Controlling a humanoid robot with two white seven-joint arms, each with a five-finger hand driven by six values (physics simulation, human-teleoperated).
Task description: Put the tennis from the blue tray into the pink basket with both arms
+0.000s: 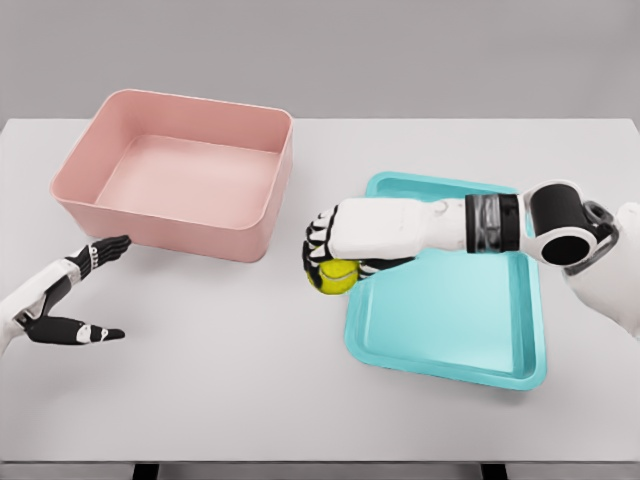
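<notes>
Right hand [335, 250] clasps the tennis ball [335, 277] at the tray's [450, 330] nine o'clock edge.
Keep fingers curled; carry toward nine o'clock in front of the basket [262, 215], where the spread left hand [75, 300] waits.

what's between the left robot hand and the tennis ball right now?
Head view: only bare white table. The left robot hand is open at the lower left; the right robot hand holds the tennis ball beside the blue tray.
</notes>
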